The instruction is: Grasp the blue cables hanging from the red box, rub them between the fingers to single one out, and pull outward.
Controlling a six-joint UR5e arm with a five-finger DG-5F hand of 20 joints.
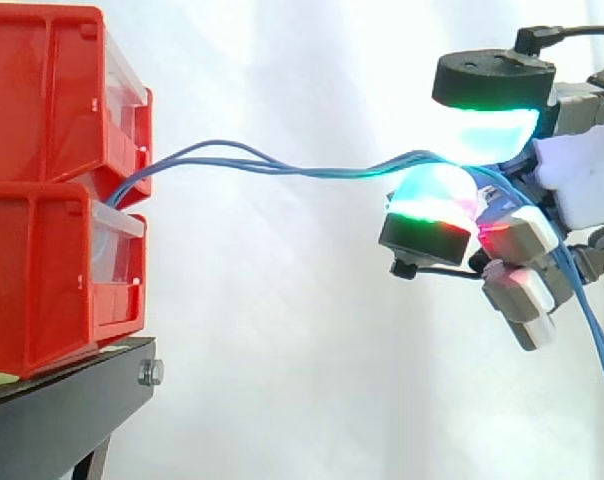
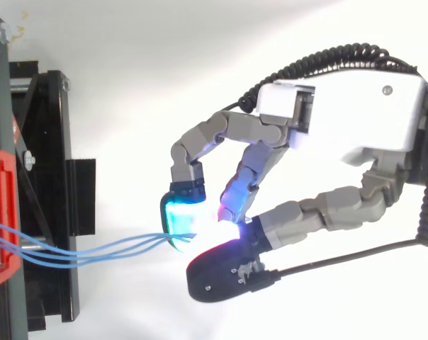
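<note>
Blue cables point(image 1: 282, 168): several strands run from front of red box stack point(image 1: 42, 120), approx. level w/ slight sag, to hand point(image 2: 356, 120), well clear of the boxes. Hand state: fingers curled, glowing pads point(image 1: 487, 132) pinching the bundle; free ends drop past the hand at side-view right. Status: grasp done. Strands enter the pinch together, so singling-out judged incomplete; no. of strands clamped cannot be told. Remaining: rub to isolate one strand, then pull outward. Stack sits on black stand point(image 1: 67, 410).
</note>
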